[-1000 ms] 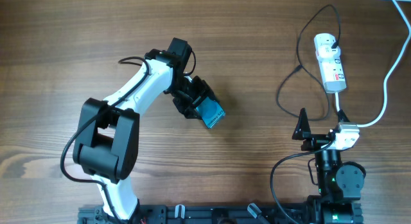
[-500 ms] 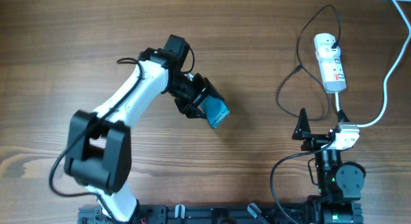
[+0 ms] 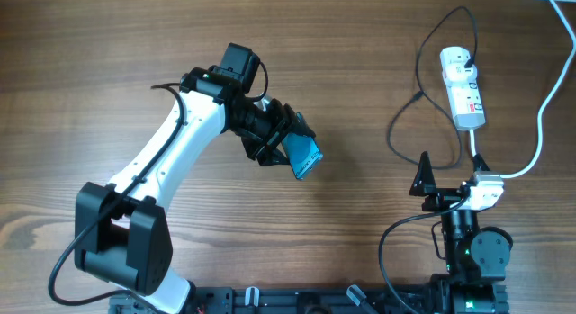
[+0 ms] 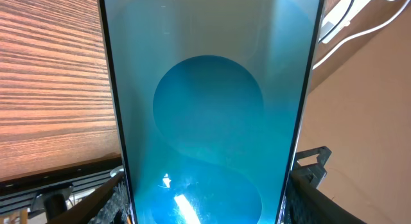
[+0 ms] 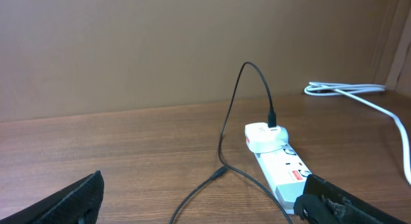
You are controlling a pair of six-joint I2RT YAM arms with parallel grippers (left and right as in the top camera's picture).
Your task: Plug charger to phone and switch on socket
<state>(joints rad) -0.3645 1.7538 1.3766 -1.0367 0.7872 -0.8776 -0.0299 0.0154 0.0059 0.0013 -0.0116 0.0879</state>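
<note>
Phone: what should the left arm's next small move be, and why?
Probably carry the phone rightward, toward the charger. The left gripper holds it mid-table, while the charger lies far right beside the socket, well apart from it.

Phone (image 4: 209,108) screen: teal-blue, paler towards the top, with darker blue rounded shapes at centre and bottom; edge black. Table (image 3: 90,62): mid-brown wood with darker streaked grain across the whole overhead frame. Socket (image 3: 463,87), upper right: white with red marks. Charger (image 5: 271,116): white. Cord (image 3: 540,134), right edge: white. Left arm (image 3: 171,143): white links, black joints.
</note>
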